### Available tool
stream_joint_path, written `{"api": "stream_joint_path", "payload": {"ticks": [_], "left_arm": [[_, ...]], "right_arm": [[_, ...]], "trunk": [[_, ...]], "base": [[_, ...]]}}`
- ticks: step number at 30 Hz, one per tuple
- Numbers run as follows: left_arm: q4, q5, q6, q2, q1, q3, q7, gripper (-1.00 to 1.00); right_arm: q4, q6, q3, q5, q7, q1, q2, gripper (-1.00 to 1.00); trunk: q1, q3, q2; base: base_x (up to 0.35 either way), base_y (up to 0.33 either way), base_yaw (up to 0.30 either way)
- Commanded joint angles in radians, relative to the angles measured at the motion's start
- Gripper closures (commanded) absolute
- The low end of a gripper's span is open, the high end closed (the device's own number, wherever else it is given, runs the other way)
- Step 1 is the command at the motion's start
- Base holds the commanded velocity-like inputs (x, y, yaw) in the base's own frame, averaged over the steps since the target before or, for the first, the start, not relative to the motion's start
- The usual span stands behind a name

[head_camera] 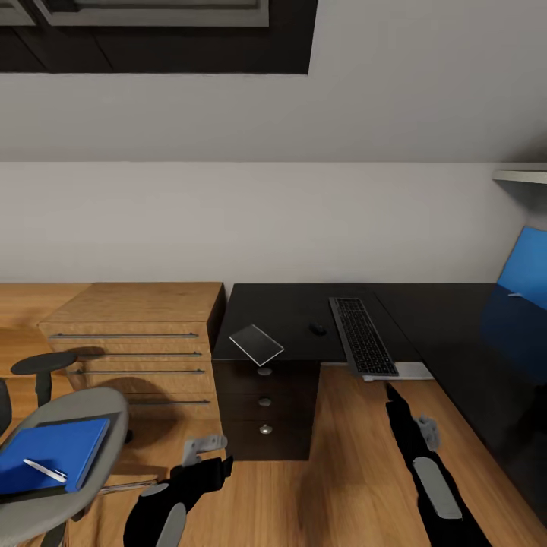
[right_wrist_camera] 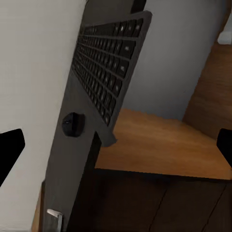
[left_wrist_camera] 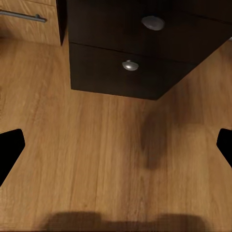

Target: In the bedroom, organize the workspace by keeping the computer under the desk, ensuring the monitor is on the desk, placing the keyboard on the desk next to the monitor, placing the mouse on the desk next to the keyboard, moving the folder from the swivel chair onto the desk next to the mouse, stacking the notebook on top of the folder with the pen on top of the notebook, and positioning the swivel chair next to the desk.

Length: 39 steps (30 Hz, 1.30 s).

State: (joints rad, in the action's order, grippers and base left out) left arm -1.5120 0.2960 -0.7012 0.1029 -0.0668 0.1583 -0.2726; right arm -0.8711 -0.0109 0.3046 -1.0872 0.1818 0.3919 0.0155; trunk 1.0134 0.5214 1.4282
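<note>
The black desk [head_camera: 296, 311] carries the keyboard [head_camera: 363, 334], whose near end overhangs the desk's inner edge. The small black mouse [head_camera: 317, 329] lies just left of it, and the grey notebook [head_camera: 256, 343] sits at the front edge above the drawers. At lower left, the swivel chair [head_camera: 95, 406] holds the blue folder [head_camera: 49, 454] with the white pen [head_camera: 44, 470] on it. My left gripper [left_wrist_camera: 116, 150] is open over the floor in front of the drawers. My right gripper [right_wrist_camera: 116, 147] is open, below the keyboard [right_wrist_camera: 108, 67] and mouse [right_wrist_camera: 73, 124]. The computer is out of view.
A light wooden chest [head_camera: 137, 342] with bar handles stands left of the desk, behind the chair. The desk's drawer block [head_camera: 264, 410] has round knobs [left_wrist_camera: 129, 65]. The monitor's blue screen is at far right. Wood floor [head_camera: 342, 456] lies between my arms.
</note>
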Motion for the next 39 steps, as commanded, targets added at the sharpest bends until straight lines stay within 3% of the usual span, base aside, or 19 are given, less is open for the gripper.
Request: {"api": "stream_joint_path", "payload": {"ticks": [1, 3, 4, 6, 8, 9, 12, 15, 21, 25, 26, 33, 39], "left_arm": [[0.007, 0.01, -0.002, 0.0, -0.001, 0.001, -0.01, -1.0], [0.013, 0.01, -0.001, 0.0, -0.001, 0.001, -0.012, -1.0], [0.021, 0.009, 0.0, 0.0, -0.001, 0.0, -0.013, -1.0], [0.024, 0.01, 0.0, -0.001, -0.001, 0.0, -0.014, -1.0], [0.034, 0.01, 0.0, -0.005, -0.001, 0.0, -0.014, -1.0], [0.059, 0.009, 0.001, -0.012, -0.001, 0.0, -0.014, -1.0], [0.111, 0.008, 0.007, -0.027, 0.001, 0.0, -0.014, -1.0], [0.137, 0.008, 0.022, -0.042, 0.002, 0.0, -0.014, -1.0], [0.17, 0.008, 0.124, -0.067, 0.036, 0.0, -0.013, -1.0], [0.185, 0.008, 0.236, -0.075, 0.081, 0.0, -0.011, -1.0], [0.199, 0.008, 0.289, -0.077, 0.1, 0.0, -0.009, -1.0], [0.315, 0.008, 0.412, -0.082, 0.131, 0.0, -0.002, -1.0], [0.336, 0.009, 0.422, -0.089, 0.134, 0.0, -0.001, -1.0]], "right_arm": [[-0.034, -0.003, 0.002, 0.033, -0.027, 0.0, 0.011, -1.0], [-0.072, -0.005, 0.002, 0.076, -0.068, -0.002, 0.019, -1.0], [-0.152, -0.014, -0.001, 0.16, -0.173, -0.004, 0.029, -1.0], [-0.195, -0.028, -0.008, 0.196, -0.235, -0.005, 0.035, -1.0], [-0.268, -0.067, -0.028, 0.24, -0.341, -0.007, 0.043, -1.0], [-0.35, -0.12, -0.058, 0.269, -0.463, -0.008, 0.049, -1.0], [-0.482, -0.208, -0.114, 0.289, -0.675, -0.008, 0.053, -1.0], [-0.541, -0.242, -0.153, 0.293, -0.77, -0.008, 0.054, -1.0], [-0.591, -0.296, -0.263, 0.297, -0.854, -0.008, 0.051, -1.0], [-0.602, -0.34, -0.342, 0.302, -0.876, -0.007, 0.049, -1.0], [-0.605, -0.361, -0.37, 0.305, -0.889, -0.007, 0.048, -1.0], [-0.605, -0.413, -0.413, 0.314, -0.951, -0.008, 0.035, -1.0], [-0.597, -0.416, -0.417, 0.312, -0.958, -0.008, 0.031, -1.0]], "trunk": [[0.0, 0.001, 0.001], [0.0, 0.001, 0.001], [0.0, 0.001, 0.001], [0.0, 0.001, 0.001], [0.0, 0.001, 0.001], [0.0, 0.001, 0.001], [0.0, 0.001, 0.001], [0.0, 0.001, 0.001], [0.0, 0.001, 0.001], [0.0, 0.001, 0.001], [0.0, 0.001, 0.001], [0.0, 0.001, 0.001], [0.0, 0.001, 0.001]], "base": [[0.0, 0.0, 0.0], [0.0, 0.0, 0.0], [0.0, 0.0, 0.0], [0.0, 0.0, 0.0], [0.0, 0.0, 0.0], [0.0, 0.0, 0.0], [0.0, 0.0, 0.0], [0.0, 0.0, 0.0], [0.0, 0.0, 0.0], [0.0, 0.0, 0.0], [0.0, 0.0, 0.0], [0.0, 0.0, 0.0], [0.0, 0.0, 0.0]]}}
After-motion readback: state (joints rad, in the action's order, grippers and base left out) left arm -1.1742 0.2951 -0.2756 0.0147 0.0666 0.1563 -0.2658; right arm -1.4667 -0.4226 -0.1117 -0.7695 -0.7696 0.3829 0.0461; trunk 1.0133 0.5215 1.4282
